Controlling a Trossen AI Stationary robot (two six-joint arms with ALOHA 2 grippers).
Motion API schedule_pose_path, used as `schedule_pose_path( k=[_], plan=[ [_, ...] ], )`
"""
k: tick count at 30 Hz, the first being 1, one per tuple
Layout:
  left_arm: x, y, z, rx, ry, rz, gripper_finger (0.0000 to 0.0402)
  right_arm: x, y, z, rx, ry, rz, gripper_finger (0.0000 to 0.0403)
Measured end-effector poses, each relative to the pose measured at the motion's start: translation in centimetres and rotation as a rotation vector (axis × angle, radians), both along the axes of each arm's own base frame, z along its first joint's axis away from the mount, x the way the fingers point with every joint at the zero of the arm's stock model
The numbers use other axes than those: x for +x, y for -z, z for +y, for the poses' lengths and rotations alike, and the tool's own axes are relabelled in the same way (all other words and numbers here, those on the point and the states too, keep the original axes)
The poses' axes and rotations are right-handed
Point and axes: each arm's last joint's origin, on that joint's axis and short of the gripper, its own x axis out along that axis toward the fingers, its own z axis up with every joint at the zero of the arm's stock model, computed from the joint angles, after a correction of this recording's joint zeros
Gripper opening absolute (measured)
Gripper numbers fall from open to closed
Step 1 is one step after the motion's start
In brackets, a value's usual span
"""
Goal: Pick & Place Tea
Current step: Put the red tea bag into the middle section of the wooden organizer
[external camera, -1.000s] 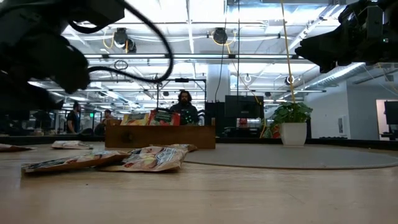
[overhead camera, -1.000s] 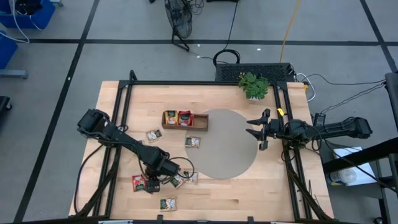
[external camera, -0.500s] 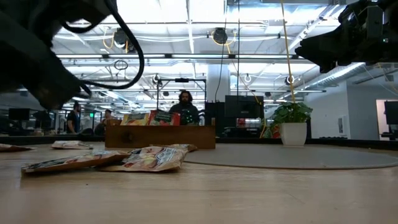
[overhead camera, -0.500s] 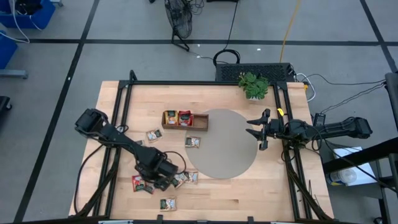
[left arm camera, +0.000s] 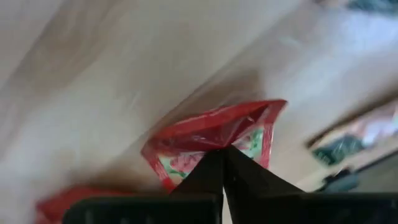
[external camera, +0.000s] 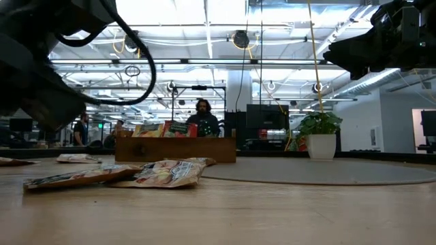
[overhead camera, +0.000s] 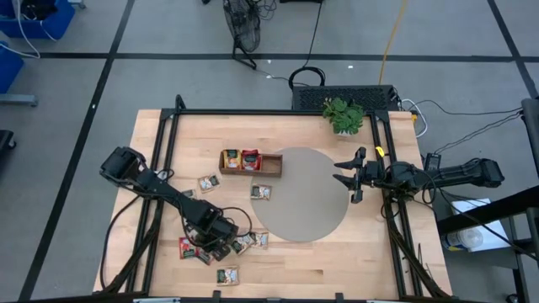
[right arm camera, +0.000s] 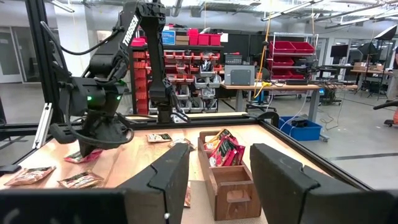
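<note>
Since the earlier frame, the left hand (overhead camera: 205, 247) was lowered and clenched on a red tea sachet (left arm camera: 214, 134) at the tabletop (overhead camera: 295, 269) front. The right hand (overhead camera: 345, 175) was held released. Some sachets (overhead camera: 241, 159) were stowed in the tray (overhead camera: 271, 166); several were left loose.

Red tea sachet (left arm camera: 214, 134) pinched at one edge, crumpled — others (overhead camera: 261, 193) flat on wood
</note>
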Motion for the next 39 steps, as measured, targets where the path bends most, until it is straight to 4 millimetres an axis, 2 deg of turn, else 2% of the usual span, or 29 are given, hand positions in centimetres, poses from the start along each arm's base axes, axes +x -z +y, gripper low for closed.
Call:
schedule_pose_path(
  k=[6,9,13,19,24,30,39],
  plan=[
    [-0.1,0.0,0.1,-0.027,0.382,-0.202,0.0005,0.0,0.0,0.0,0.000,0.000,0.000,0.0155],
    [-0.3,0.0,0.4,-0.026,0.487,-0.219,0.0003,0.0,0.0,0.0,0.000,0.000,0.000,0.0155],
    [-0.7,-0.2,1.4,0.030,0.439,-0.140,0.0003,0.0,0.0,0.0,0.000,0.000,0.000,0.0155],
    [-0.4,-1.5,3.2,0.256,0.342,-0.131,0.0002,0.0,0.0,0.0,0.000,0.000,0.000,0.0155],
    [0.9,-4.0,4.3,0.427,0.165,-0.161,0.0001,0.0,0.0,0.0,0.000,-0.001,0.001,0.0155],
    [1.8,-7.0,3.7,0.470,0.166,-0.162,0.0001,0.0,0.0,0.0,0.000,0.000,0.000,0.0155],
    [-0.7,-5.1,3.0,0.362,-0.024,0.109,0.0001,0.0,0.0,0.0,0.000,0.000,0.000,0.0155]
  ],
)
